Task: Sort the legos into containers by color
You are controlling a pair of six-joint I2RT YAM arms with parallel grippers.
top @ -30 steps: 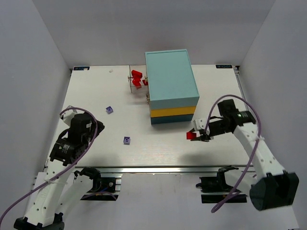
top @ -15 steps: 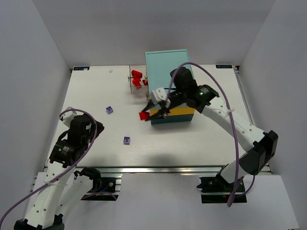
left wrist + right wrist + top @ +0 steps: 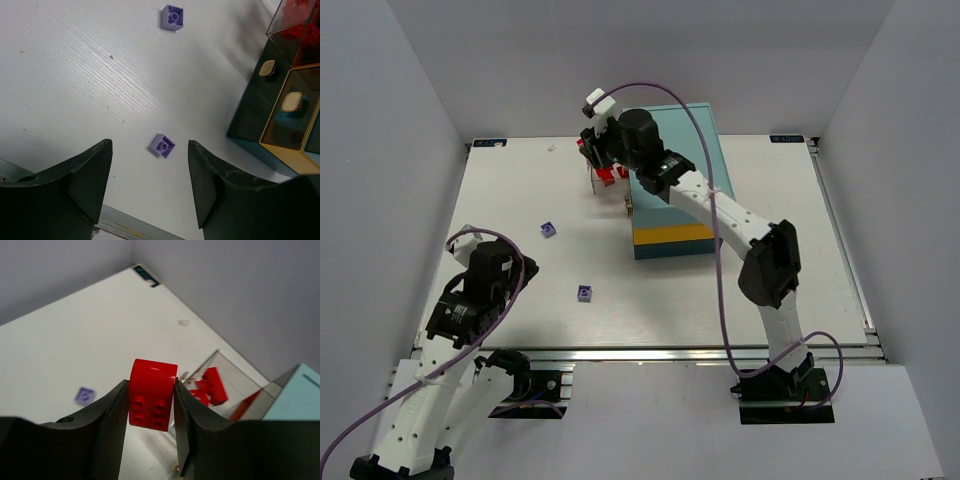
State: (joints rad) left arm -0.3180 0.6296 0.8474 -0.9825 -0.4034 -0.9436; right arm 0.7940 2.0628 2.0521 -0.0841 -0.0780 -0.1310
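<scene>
Moved: right gripper has swung from the near right, past the boxy teal-and-yellow cabinet, to the clear plastic drawer holding red bricks
Grip: jaws half closed, clamping the small red studded plastic brick
Meaning: not quite ready for release; drawer colour matches
Pose: studs face the wrist; long axis along the fingers
Left gripper: wide open, empty, over a small purple studded brick

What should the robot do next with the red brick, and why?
Probably ease the right gripper sideways until it hangs over the clear drawer. It grips a red brick, that drawer already holds red bricks, and from the wrist view the brick does not look quite above it yet.
</scene>
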